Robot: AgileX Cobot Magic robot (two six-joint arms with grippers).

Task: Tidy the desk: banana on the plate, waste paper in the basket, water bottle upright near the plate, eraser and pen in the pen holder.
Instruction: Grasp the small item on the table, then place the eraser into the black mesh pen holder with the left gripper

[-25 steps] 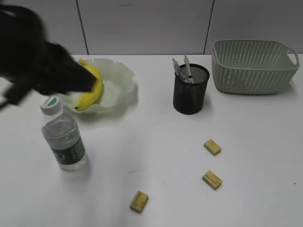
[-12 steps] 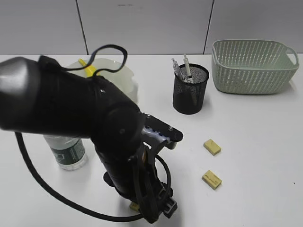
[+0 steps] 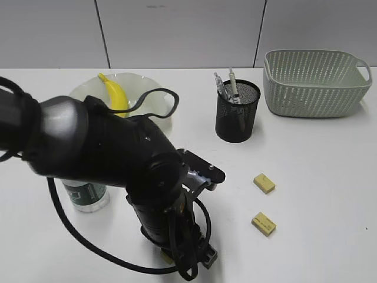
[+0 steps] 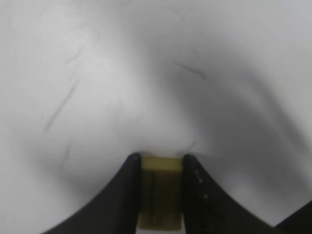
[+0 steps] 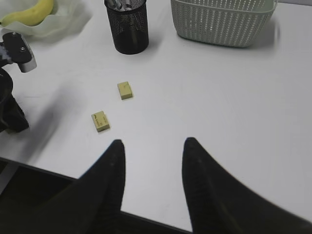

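The left fingers (image 4: 161,183) clamp a yellow eraser (image 4: 161,195) on the desk (image 3: 318,177) at six o'clock. The right fingers (image 5: 152,170) hang parted and empty. The banana (image 3: 115,94) lies in the plate (image 3: 162,106) at ten o'clock, two more erasers (image 3: 264,183) at four o'clock.

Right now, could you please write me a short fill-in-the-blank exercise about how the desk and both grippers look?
1. The banana lies on the ____.
2. The left gripper has its fingers on either side of a yellow ____.
3. The pens stand inside the black mesh ____.
4. The right gripper is ____ and holds nothing.

Missing words: plate; eraser; pen holder; open
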